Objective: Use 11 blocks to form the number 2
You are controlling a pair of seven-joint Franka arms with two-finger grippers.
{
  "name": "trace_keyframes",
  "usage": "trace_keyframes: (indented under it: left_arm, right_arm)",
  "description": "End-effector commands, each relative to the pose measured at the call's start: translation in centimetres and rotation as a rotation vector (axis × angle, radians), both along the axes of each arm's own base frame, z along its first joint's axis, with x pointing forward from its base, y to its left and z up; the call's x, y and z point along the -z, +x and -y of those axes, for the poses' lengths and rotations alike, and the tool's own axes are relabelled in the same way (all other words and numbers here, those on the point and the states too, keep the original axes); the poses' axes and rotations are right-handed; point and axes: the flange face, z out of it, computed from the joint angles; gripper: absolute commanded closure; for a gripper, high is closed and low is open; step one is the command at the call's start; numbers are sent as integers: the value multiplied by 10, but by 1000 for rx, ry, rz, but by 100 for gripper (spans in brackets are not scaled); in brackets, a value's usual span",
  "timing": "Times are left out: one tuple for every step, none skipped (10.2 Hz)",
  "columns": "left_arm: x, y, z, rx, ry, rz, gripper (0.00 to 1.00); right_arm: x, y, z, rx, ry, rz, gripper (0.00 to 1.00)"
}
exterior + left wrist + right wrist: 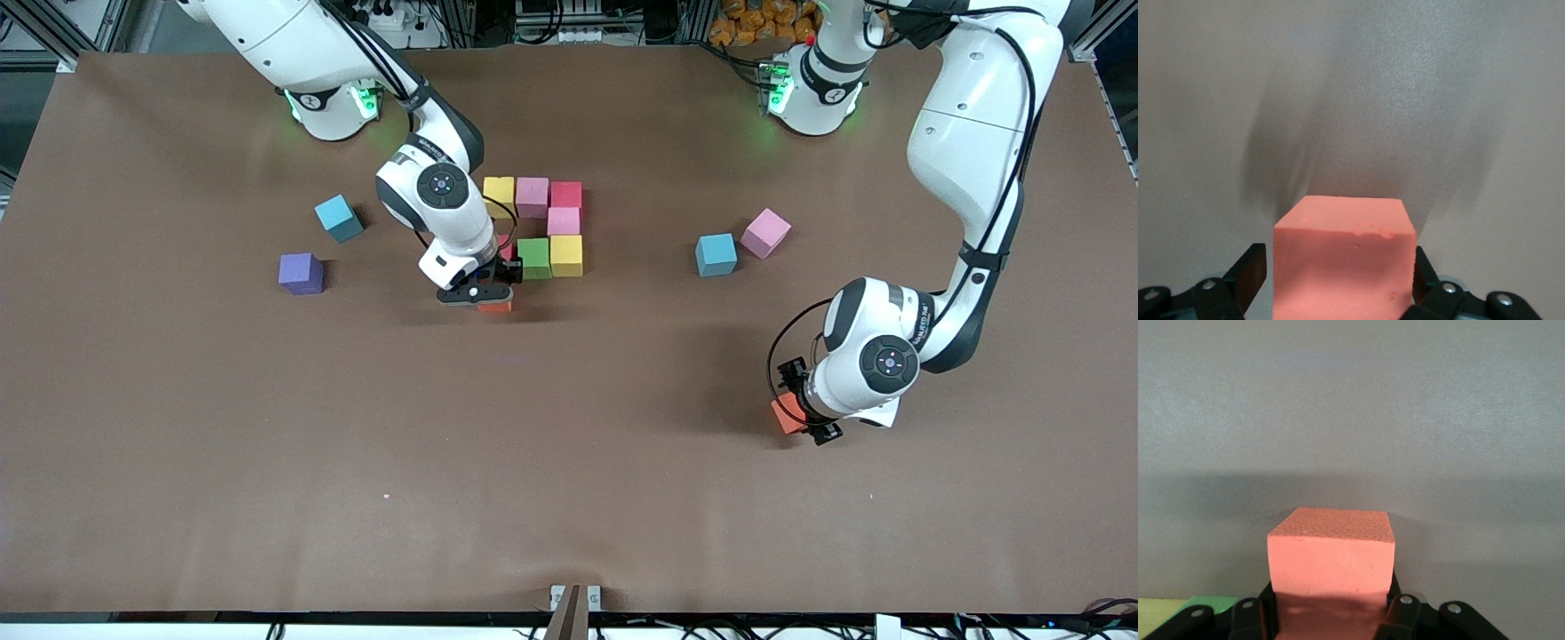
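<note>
The number 2 point(549, 227) is a partial cluster of cubes at mid-table: yellow point(499, 190), pink point(532, 196) and red point(566, 193) in a row, a pink cube point(564, 220), then yellow point(566, 255) and green point(534, 258). A red cube point(505, 251) is mostly hidden by my right arm. My right gripper point(489, 298) point(1331, 607) is shut on an orange block point(495, 308) point(1331, 560), low at the cluster's corner nearer the camera, beside the green cube point(1208, 603). My left gripper point(794, 416) point(1338, 267) is open around another orange block point(784, 415) point(1345, 260); a thin gap shows beside one finger point(1253, 270).
Loose blocks lie on the brown table point(569, 462). A cyan point(339, 218) and a purple point(300, 273) block are toward the right arm's end. A cyan point(716, 255) and a pink point(765, 233) block are toward the left arm's end.
</note>
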Motion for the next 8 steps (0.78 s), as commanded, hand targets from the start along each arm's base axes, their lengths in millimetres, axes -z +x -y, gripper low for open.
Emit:
trace_keyframes:
  left_arm:
    - [-2,2,-10,2,1,16,93]
    - [-4,3,-10,2,2,18,94]
    - [-9,3,-8,4,3,23,94]
    - [-11,3,-4,13,3,26,94]
    - [-17,4,-2,16,2,33,95]
    - [-23,4,3,26,6,39,95]
    - [-31,2,15,45,9,38,95]
    - [-36,1,22,59,8,35,95]
  right_arm:
    - [2,-4,1,16,-10,4,10]
    - [1,-4,1,16,-9,5,0]
    - [0,-3,0,16,-9,7,0]
    - [-3,-2,-1,15,-5,11,0]
    - [-6,-1,-1,16,-3,15,0]
    - [-7,1,-1,18,-1,18,0]
    - [-11,7,2,21,4,27,0]
    - [-21,13,5,27,9,43,0]
